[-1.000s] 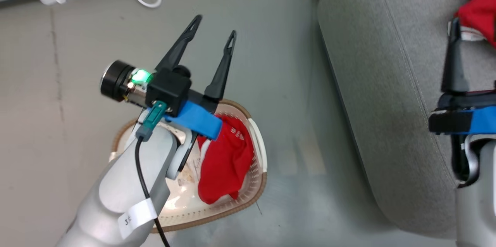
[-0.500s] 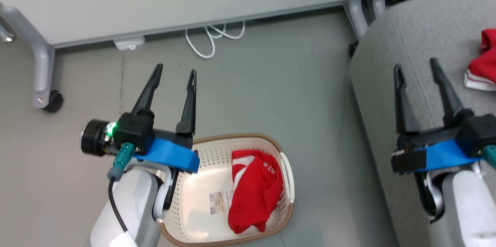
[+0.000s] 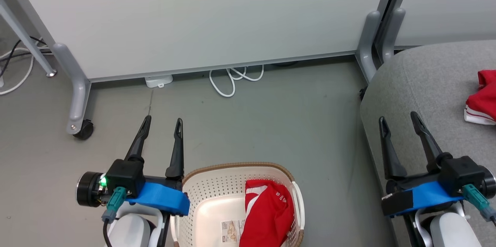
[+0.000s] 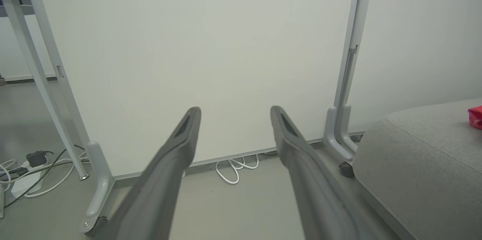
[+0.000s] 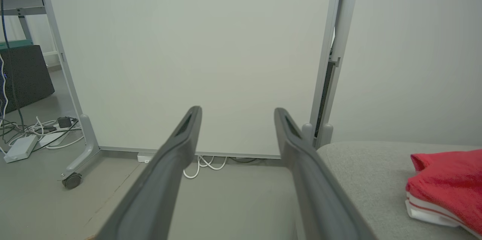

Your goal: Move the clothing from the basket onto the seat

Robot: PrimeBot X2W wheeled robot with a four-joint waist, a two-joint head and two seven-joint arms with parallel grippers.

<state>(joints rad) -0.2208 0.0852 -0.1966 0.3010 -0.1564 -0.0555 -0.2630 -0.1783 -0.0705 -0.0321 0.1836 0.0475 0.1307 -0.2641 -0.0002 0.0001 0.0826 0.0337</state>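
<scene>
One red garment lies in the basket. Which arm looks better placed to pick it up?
Probably the left. The left tool, open and empty, sits right beside the basket holding the red garment. The right tool, also open, is over the edge of the seat, farther away.

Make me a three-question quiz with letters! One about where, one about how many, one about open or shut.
1. Where does the basket stand? A on a shelf; B on the floor; C on a table.
2. How many garments lie in it? A one; B two; C none.
3. How is the left end effector? A shut on cloth; B open, empty; C shut, empty.
Answers: 1 B, grey floor surrounds it. 2 A, one red garment inside; the second garment lies on the seat. 3 B, its fingers stand apart.
</scene>
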